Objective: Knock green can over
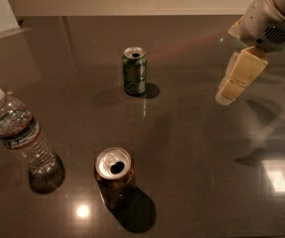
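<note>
Dark glossy stone-look table point(191, 148) carried four items, all upright and well apart. Small dark green aluminium can point(134, 71) stood mid-width, closer to the far edge. Brown can with wide silver top point(114, 178) stood by the near edge. Clear plastic water bottle, white cap point(23, 138), stood at the left edge. Cream gripper point(225, 97) hung over the right side.

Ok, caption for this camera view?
Gripper hovers right of the upright green can on the dark table.

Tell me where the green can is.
The green can stands upright mid-table toward the back, beyond the brown can; the gripper hangs to its right.
</note>
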Controlling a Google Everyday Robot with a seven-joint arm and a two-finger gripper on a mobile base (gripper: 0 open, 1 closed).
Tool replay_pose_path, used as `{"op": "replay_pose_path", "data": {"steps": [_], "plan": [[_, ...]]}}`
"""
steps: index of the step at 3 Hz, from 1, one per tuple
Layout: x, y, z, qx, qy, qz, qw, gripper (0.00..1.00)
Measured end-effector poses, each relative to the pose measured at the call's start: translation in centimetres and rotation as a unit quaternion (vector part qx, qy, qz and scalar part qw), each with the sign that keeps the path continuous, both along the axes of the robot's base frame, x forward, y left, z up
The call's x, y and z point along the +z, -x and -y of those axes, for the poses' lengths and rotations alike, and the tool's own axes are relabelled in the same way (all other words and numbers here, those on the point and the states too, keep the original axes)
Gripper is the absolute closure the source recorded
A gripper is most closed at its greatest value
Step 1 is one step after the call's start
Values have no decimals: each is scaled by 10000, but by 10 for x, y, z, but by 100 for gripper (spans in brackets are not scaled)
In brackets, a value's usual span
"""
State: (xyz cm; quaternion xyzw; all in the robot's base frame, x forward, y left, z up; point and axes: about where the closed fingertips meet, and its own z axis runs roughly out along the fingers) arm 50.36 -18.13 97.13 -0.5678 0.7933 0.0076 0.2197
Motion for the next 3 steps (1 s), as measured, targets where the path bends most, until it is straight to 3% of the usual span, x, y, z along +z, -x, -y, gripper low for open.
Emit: {"op": "replay_pose_path", "data": {"steps": [1, 2, 3], "plan": [[-8, -37, -20, -145, -568, 78, 9982, 0], [-19, -70, -43, -219, -1260, 154, 9917, 0], [-27, -90, -75, -63, -1857, 173, 9824, 0]]}}
